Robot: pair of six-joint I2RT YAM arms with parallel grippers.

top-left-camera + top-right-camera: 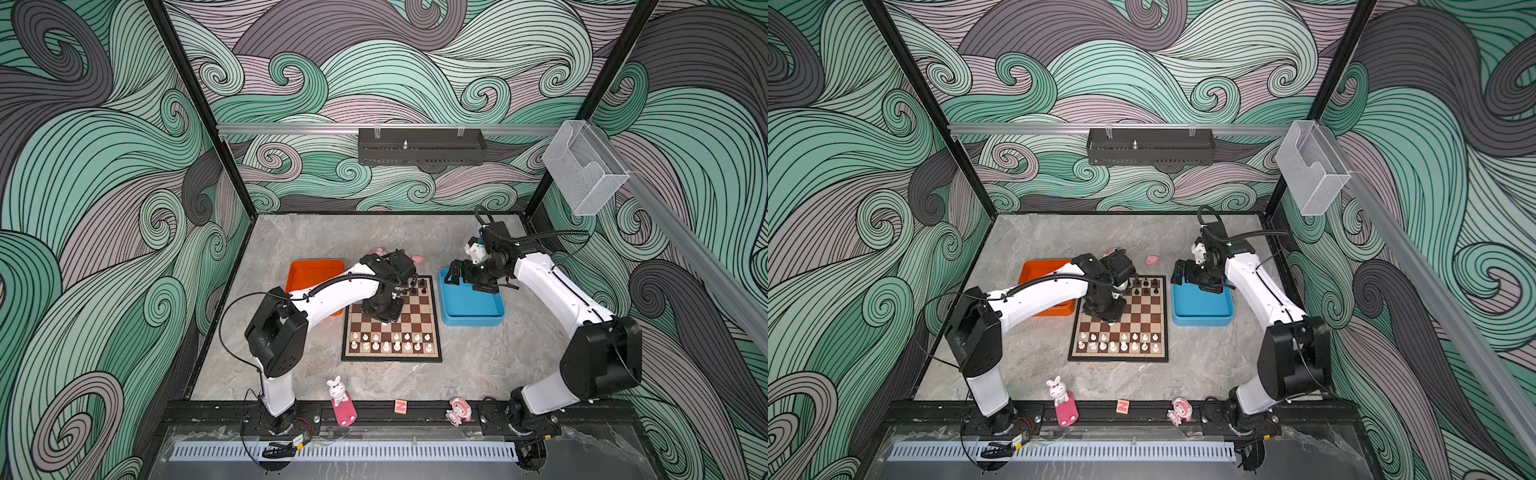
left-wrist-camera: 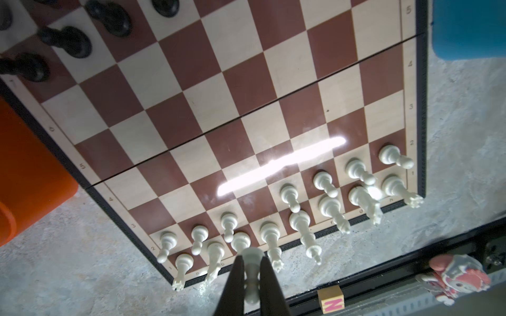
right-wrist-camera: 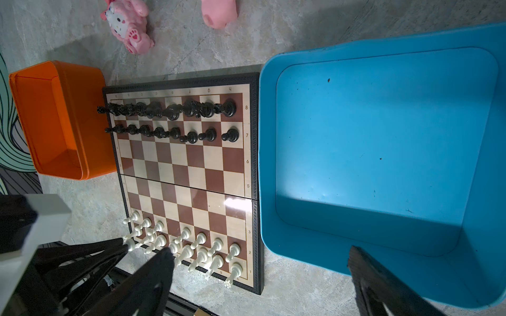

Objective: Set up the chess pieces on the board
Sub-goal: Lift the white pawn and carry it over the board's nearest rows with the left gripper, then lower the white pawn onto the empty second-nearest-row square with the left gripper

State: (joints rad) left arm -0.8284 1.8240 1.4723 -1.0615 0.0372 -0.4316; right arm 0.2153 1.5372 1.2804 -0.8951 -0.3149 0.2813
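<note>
The board lies mid-table. White chess pieces fill its two near rows, except for one pawn's square, and black chess pieces its two far rows. My left gripper hangs over the board's left half. In the left wrist view the left gripper is shut on a white piece, base toward the board, above the near rows. My right gripper stands open over the blue tray, holding nothing.
A blue tray, empty inside, sits right of the board; an orange tray sits to its left. Pink toys lie behind the board. A bunny figurine, a lettered block and a pink doll line the front rail.
</note>
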